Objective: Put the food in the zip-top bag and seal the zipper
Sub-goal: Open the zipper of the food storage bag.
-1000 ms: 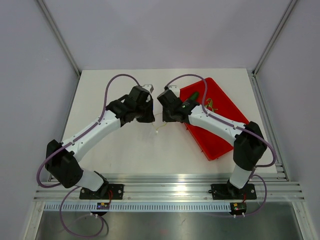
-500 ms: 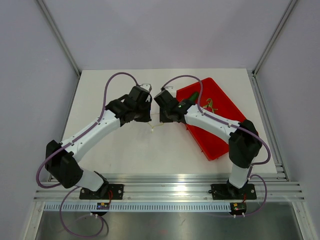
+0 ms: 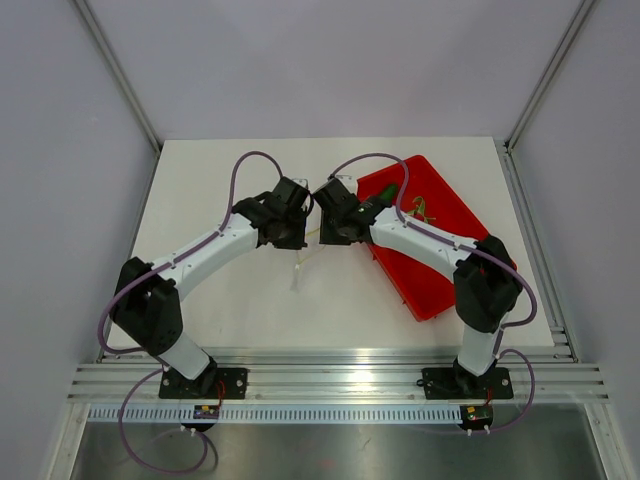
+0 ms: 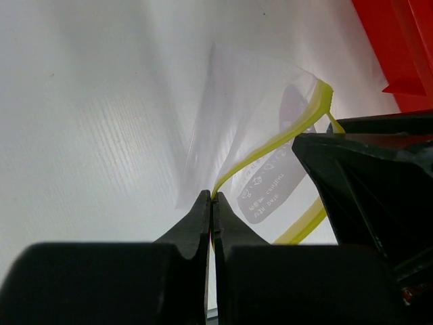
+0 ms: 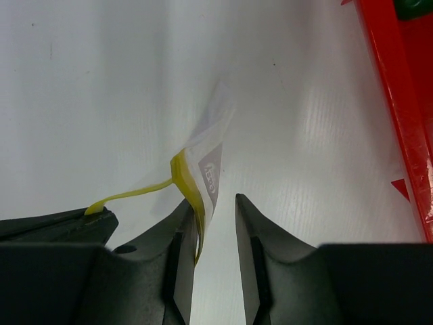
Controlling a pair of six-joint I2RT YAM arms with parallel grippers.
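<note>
The zip-top bag (image 3: pixel 303 262) hangs over the table's middle between the two grippers, clear with a yellow-green zipper (image 4: pixel 284 135). My left gripper (image 4: pixel 212 198) is shut on that zipper strip at one end of the bag (image 4: pixel 247 108). My right gripper (image 5: pixel 213 203) is open; the bag's corner (image 5: pixel 211 152) and zipper (image 5: pixel 183 172) rest against its left finger, and the other finger stands apart. In the top view the left gripper (image 3: pixel 298 232) and right gripper (image 3: pixel 326 228) nearly face each other. The food (image 3: pixel 385 196), dark green, lies in the red tray beside the right wrist.
The red tray (image 3: pixel 440 270) lies at the right of the table, its rim (image 5: pixel 399 101) close to my right gripper. A small object with yellowish tips (image 3: pixel 420 209) also sits in it. The right gripper's black body (image 4: pixel 365 189) crowds the left wrist view.
My right gripper has opened from shut, letting go of the bag's edge. The left arm has moved down, and the bag now hangs lower from the left gripper alone.
</note>
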